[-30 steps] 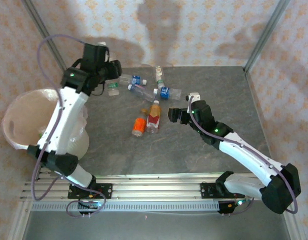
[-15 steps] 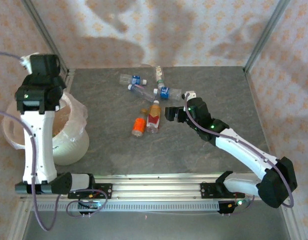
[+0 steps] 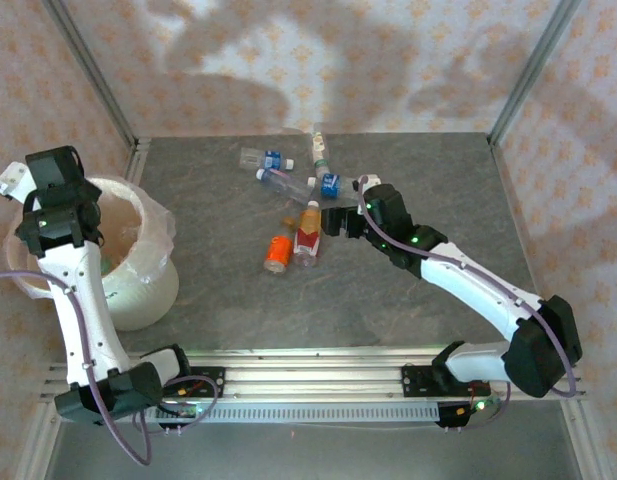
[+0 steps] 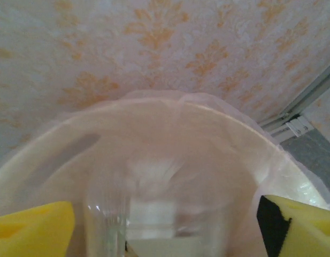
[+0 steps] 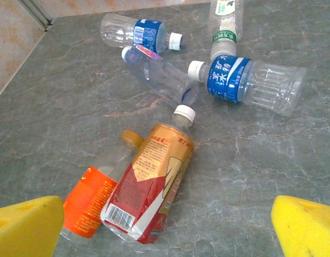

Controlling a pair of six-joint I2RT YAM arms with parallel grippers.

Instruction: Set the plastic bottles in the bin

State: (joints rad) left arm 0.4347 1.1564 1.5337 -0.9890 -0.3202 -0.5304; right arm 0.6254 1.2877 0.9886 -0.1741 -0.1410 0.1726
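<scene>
Grey bench: six plastic bottles lie loose at its middle.
Bin: white, lined, at the left edge.
Left fingers: spread wide over the bin's mouth; blurred clear bottle between them, a gap at each pad.
Right fingers: spread, holding nothing, raised well above the bench, beside the red-gold bottle.
Orange-label bottle: lying against it.
Far cluster: blue-label bottle and three more, touching.
</scene>
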